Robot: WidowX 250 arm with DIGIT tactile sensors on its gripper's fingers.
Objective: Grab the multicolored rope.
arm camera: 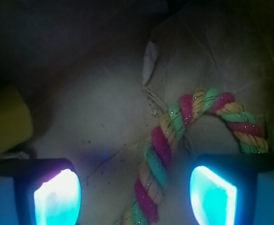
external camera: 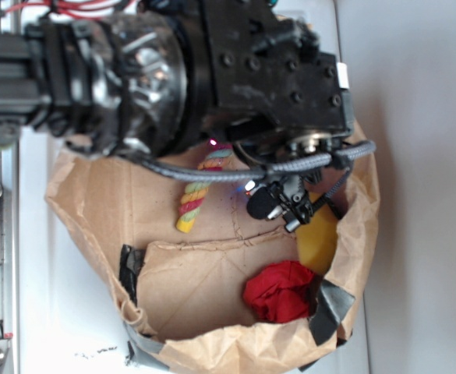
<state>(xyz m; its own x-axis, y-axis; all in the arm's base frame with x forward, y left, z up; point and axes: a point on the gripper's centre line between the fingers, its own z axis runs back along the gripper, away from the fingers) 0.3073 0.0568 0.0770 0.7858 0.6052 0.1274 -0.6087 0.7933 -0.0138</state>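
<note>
The gripper (arm camera: 136, 194) is wide open and holds nothing. The multicolored rope (arm camera: 174, 154) lies on the brown paper bag (external camera: 95, 195), between the fingers but nearer one finger (arm camera: 214, 194) — closing now might pinch only its edge, and it could slip away. No words or labels can be read.

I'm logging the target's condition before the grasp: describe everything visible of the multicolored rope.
The multicolored rope is a thick twisted cord of red-pink, yellow and pale green strands, soft and fibrous in look. It lies flat on the brown paper lining of the bag, a straight stem that hooks over into a cane-like bend at one end. In the exterior view only its lower stretch shows; the arm hides the rest. In the wrist view it lies between the open claw's glowing pads, nearer one of them, touching neither.
</note>
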